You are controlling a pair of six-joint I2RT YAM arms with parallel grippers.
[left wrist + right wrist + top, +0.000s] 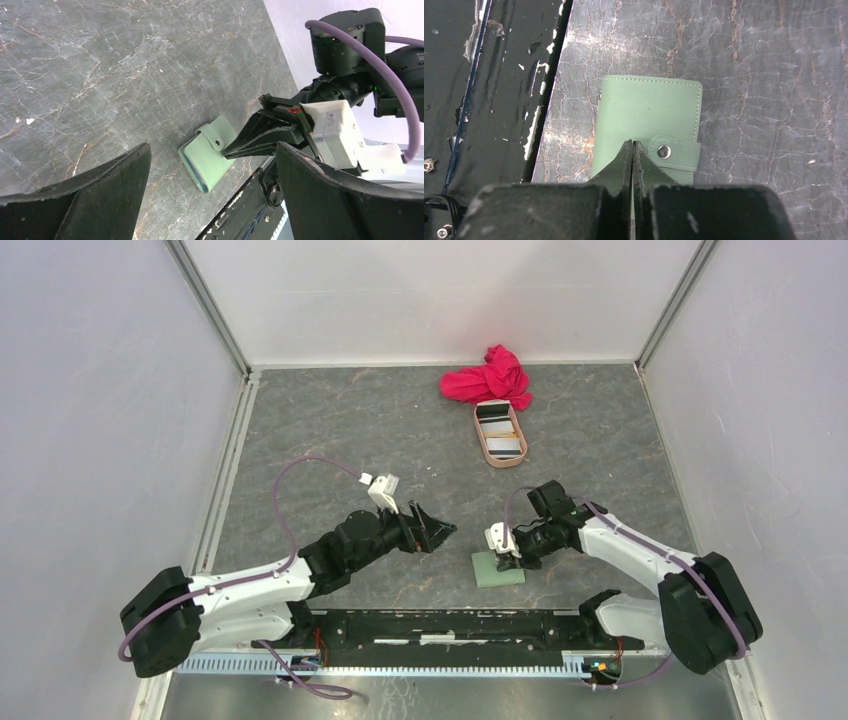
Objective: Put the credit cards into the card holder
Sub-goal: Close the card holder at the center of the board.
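Note:
The sage-green card holder (498, 570) lies closed and snapped on the table near the front edge; it also shows in the left wrist view (204, 161) and the right wrist view (649, 107). My right gripper (508, 556) (632, 144) is shut and empty, its tips down on the holder's cover just beside the snap button (664, 151). My left gripper (438, 535) (212, 146) is open and empty, hovering left of the holder. The credit cards (498, 430), white and grey with black stripes, lie in the pinkish-tan tray (481, 440) at the back.
A red cloth (490, 378) is bunched behind the tray. The black base rail (430, 625) runs along the front edge right beside the holder. Grey walls enclose the table on three sides.

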